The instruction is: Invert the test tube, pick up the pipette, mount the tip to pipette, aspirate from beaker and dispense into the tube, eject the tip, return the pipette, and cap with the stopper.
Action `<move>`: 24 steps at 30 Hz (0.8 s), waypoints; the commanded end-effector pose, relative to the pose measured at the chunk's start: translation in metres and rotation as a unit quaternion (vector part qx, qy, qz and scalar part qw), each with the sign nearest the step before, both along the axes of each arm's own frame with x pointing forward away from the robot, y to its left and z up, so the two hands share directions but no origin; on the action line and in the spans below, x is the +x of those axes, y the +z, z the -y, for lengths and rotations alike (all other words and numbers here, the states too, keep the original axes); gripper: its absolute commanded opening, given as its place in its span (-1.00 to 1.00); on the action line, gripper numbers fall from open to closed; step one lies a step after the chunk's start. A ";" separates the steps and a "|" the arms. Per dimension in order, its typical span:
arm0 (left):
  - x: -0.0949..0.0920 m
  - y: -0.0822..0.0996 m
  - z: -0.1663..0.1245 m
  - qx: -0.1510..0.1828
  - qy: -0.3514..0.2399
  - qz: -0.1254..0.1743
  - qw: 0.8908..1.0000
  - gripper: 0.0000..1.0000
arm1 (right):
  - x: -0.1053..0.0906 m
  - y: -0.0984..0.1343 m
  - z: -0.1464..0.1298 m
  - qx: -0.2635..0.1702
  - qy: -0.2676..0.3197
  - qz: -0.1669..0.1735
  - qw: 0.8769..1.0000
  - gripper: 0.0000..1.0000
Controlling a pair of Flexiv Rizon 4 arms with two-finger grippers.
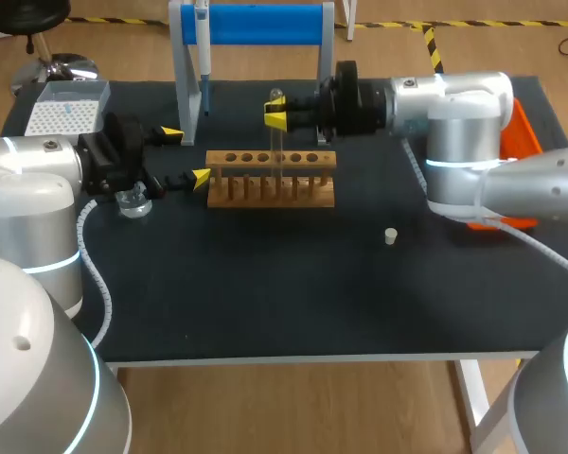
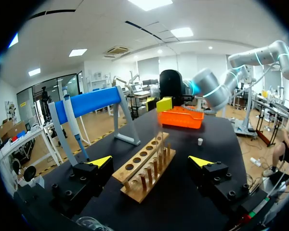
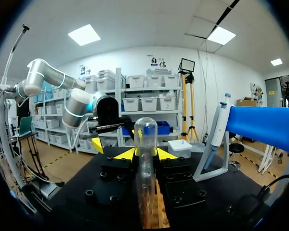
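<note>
1. Pinching the test tube [image 3: 146, 139] between its yellow tips, the right end effector [image 3: 146, 155] is seen above the wooden rack [image 1: 270, 180]. The tube is held upright with its rounded end uppermost.
2. The tube's lower end is seen down at the rack's row of holes. Whether it sits inside a hole cannot be told.
3. The left end effector [image 1: 187, 156] is spread wide at the rack's left end, and nothing is gripped by it. The rack's end is seen ahead, between its fingers.
4. A glass beaker [image 1: 133, 203] is placed on the bench [image 1: 265, 293], just beside the left end effector.
5. The pipette [image 1: 202, 57] is hung on the blue-barred stand [image 1: 265, 24] behind the rack. The tip box [image 1: 68, 106] is set at the rear left corner.
6. The stopper [image 1: 390, 235] is found on the bench to the right of the rack, well apart from it. An orange tray [image 2: 180, 118] is seen beyond the right arm.
</note>
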State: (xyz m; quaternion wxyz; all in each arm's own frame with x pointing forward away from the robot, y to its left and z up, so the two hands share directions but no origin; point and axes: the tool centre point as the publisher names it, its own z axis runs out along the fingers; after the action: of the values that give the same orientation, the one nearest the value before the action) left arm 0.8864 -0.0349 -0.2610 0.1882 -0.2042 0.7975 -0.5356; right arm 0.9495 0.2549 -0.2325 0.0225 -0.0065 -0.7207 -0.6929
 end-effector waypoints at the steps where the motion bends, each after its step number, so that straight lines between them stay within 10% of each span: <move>1: 0.000 -0.001 0.001 0.000 0.002 0.002 1.000 1.00 | -0.001 0.011 0.002 -0.008 0.001 0.001 1.000 -1.00; 24: 0.000 -0.001 0.001 0.000 0.002 0.002 1.000 1.00 | -0.016 0.047 0.015 -0.021 -0.032 -0.002 0.999 -1.00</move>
State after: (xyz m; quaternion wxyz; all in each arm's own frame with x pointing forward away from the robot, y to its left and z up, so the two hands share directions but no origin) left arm 0.8864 -0.0349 -0.2610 0.1882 -0.2042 0.7975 -0.5356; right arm 0.9358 0.2407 -0.1871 0.0030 -0.0299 -0.7338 -0.6787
